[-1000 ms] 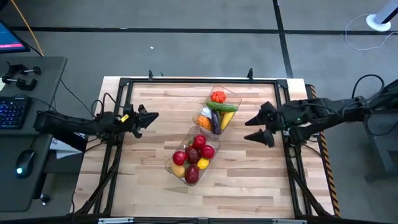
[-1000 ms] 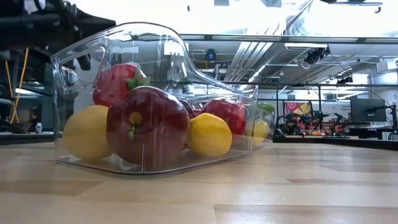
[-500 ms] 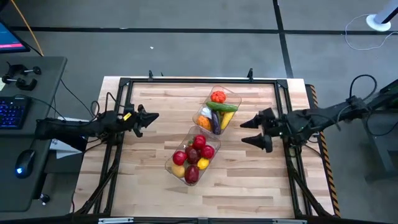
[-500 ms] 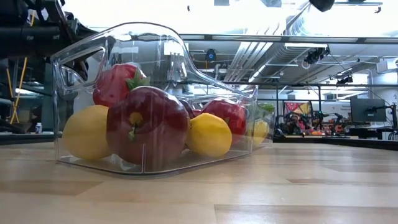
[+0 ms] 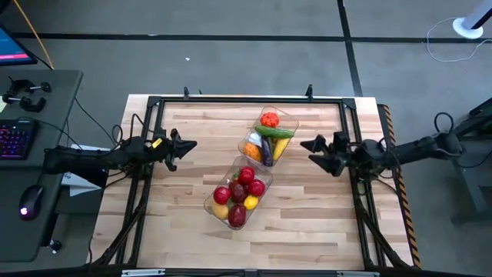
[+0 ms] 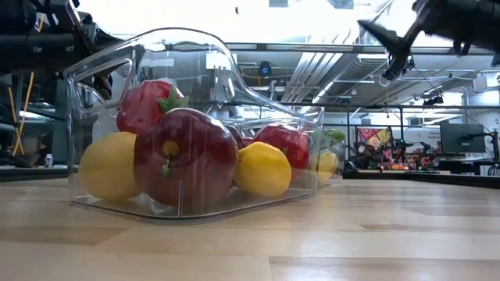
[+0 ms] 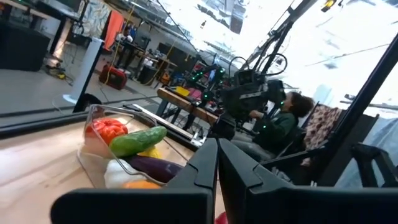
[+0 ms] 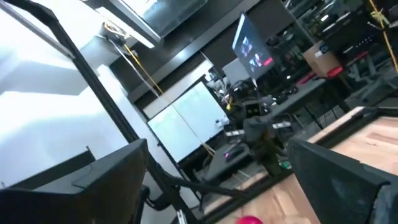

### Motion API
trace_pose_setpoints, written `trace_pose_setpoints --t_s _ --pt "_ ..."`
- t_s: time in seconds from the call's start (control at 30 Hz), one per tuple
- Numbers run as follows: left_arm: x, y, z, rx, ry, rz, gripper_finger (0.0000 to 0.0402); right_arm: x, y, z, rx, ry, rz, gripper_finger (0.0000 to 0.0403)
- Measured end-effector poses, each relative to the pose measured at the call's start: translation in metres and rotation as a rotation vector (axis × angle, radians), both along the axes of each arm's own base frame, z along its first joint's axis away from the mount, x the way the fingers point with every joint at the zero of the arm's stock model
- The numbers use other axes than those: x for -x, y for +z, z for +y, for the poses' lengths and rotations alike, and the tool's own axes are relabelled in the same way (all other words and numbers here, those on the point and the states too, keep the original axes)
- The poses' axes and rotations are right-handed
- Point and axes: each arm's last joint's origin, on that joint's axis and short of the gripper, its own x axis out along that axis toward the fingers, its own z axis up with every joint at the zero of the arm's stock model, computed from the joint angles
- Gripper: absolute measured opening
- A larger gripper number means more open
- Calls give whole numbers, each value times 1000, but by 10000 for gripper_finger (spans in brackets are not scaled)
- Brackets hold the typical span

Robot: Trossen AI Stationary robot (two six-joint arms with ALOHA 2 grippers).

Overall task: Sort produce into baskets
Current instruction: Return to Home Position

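Two clear bins stand side by side on the wooden table. The near bin (image 5: 237, 193) holds red apples and yellow lemons; it fills the low view (image 6: 195, 133). The far bin (image 5: 267, 136) holds a tomato, a cucumber, an eggplant, garlic, a round orange vegetable and a long yellow one; it also shows in the left wrist view (image 7: 121, 152). My left gripper (image 5: 187, 145) is shut and empty, above the table's left part, left of the bins (image 7: 217, 163). My right gripper (image 5: 320, 154) is open and empty, right of the far bin, and shows high in the low view (image 6: 384, 37) (image 8: 217, 186).
A black frame (image 5: 246, 100) runs around the table's edge. Bare wood lies left of the bins and along the near edge (image 5: 292, 238). A desk with a keyboard (image 5: 15, 138) and a mouse stands left of the table. A person sits in the room beyond (image 7: 283, 121).
My right gripper has turned about its wrist and shifted a little toward the table's far edge, staying open. It has come down into the top of the low view. The bins and the produce have kept still.
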Motion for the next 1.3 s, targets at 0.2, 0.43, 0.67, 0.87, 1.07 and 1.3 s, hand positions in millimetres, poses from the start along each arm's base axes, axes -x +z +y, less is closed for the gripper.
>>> trace_pose_setpoints --t_s 0.2,0.43,0.67,0.87,1.07,1.3 --pt "0 0 0 -11 12 3 1 8 -23 -21 42 73 22 378" --pt "0 0 0 -11 12 6 1 15 -40 -34 115 120 84 378" --pt "0 0 0 -10 13 6 1 14 -53 -38 183 151 217 378" --pt "0 0 0 -11 13 5 1 13 -80 -40 101 138 484 378" --pt "0 0 0 -10 13 6 1 18 -99 -39 -139 130 693 378" --pt "0 -2 0 -9 13 30 1 23 -112 -38 -251 132 832 378"
